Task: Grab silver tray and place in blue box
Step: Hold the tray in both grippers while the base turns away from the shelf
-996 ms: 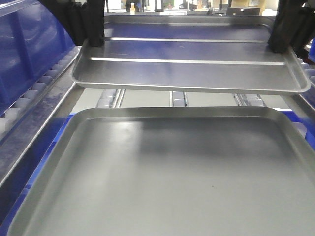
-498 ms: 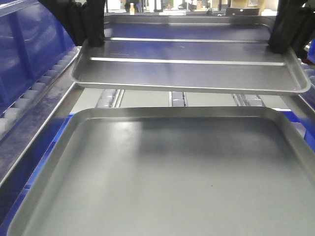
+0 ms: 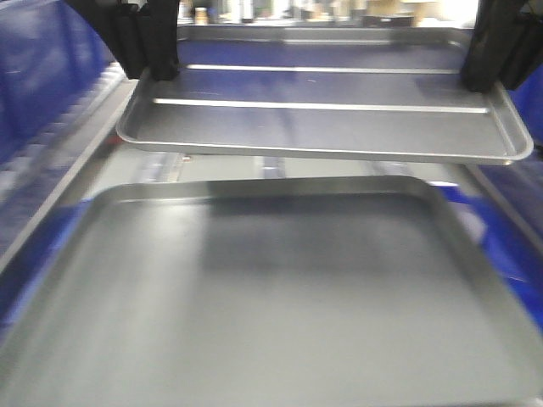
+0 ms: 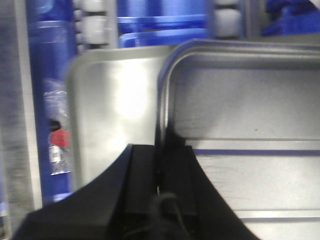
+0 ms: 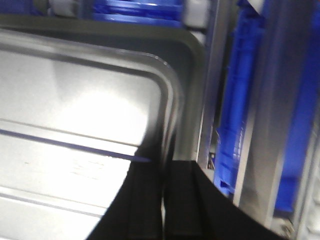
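1. Done: the silver tray [image 3: 322,127] is grasped and lifted. It hangs about level in the air above the grey tray [image 3: 271,305], apart from it.
2. The left pincer [image 4: 160,172] is clamped on the tray's left rim and the right pincer [image 5: 164,175] on its right rim. In each wrist view one finger sits inside the rim and one outside.
3. Left to do: carry the tray to the blue box [image 3: 34,93] and set it inside. The blue wall at the left edge is probably that box, though blur makes this unsure. The tray is not in it.
4. By this the task is roughly midway: grasp and lift are made, placing and release are not yet done.
5. Writing: none can be read, and no brand shows on either tray. A small red patch [image 4: 59,137] on the blue strip in the left wrist view may be a label, but it is too blurred to read.
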